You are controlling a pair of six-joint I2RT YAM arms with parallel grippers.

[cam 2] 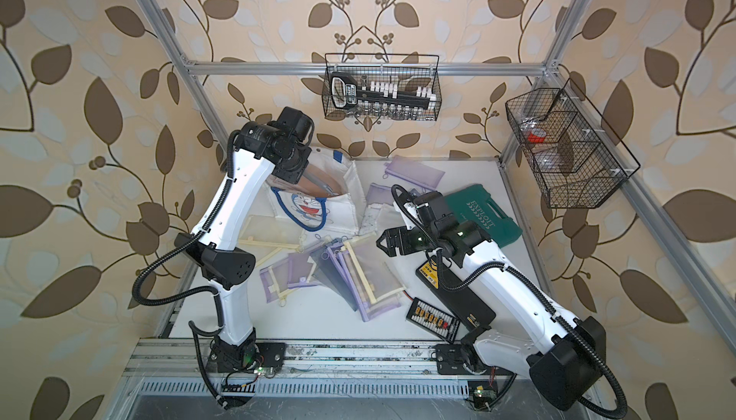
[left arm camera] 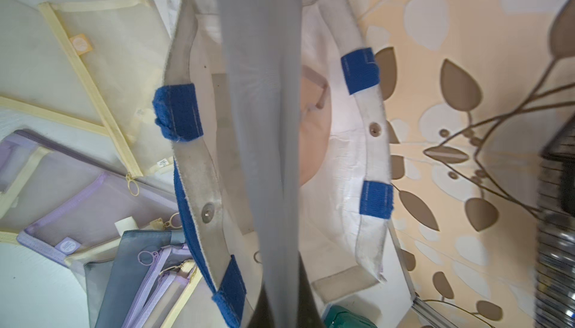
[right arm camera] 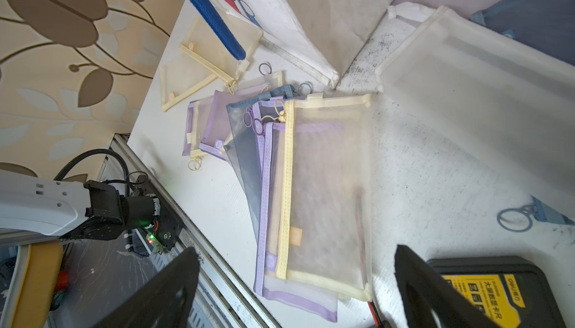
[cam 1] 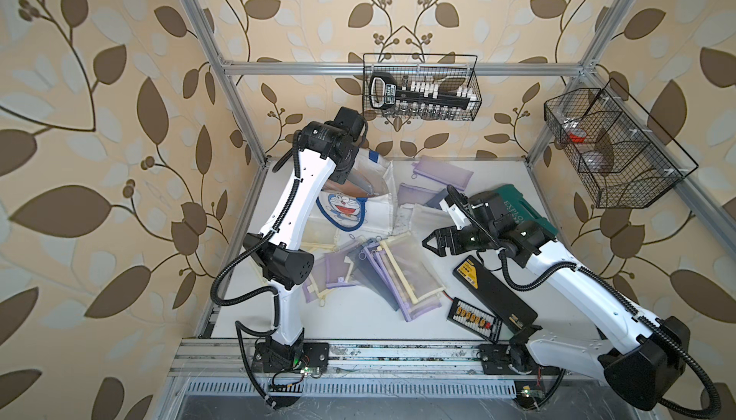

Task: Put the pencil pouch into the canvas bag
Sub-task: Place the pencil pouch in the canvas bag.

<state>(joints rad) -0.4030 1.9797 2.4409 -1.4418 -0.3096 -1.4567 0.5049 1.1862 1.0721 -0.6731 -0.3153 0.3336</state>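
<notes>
When locating the pencil pouch (left arm camera: 258, 124), look to the open mouth of the canvas bag (left arm camera: 370, 155): grey mesh, hanging lengthwise between the two white rims, clear of the blue handle tabs (left arm camera: 179, 111) in the left wrist view. Cannot tell how deep into the bag. In both top views, see the same pouch slanting down into the bag mouth.

Find the left end effector (cam 1: 348, 173) directly above the canvas bag mouth, clamped narrow on the upper end of the pencil pouch. Fingertips hidden under the wrist housing in both top views.

Note the canvas bag standing mouth-up, with the cat-face pocket (cam 1: 342, 210) turned toward the arm bases.

Just beside the canvas bag, on its pocket side, note a fanned pile of mesh pouches (cam 1: 394, 274) with purple, grey and yellow trim, flat on the bench (cam 1: 350, 326). Between the canvas bag and the green tool case (cam 1: 525, 206), note further loose pouches (cam 1: 428, 214).

Find the right end effector (cam 1: 428, 243) well apart from the canvas bag, on the tool-case side, spread wide and holding nothing. Confirm in the right wrist view: two black fingers (right arm camera: 168, 295) far apart, above the yellow-trimmed top pouch of the pile.

Farther from the canvas bag than the pile, note a black case (cam 1: 490, 292) with a yellow label and, near it, a black connector board (cam 1: 474, 320). Touching or apart: cannot tell.

Beyond the canvas bag, up on the back wall, note a wire basket (cam 1: 422, 87).
</notes>
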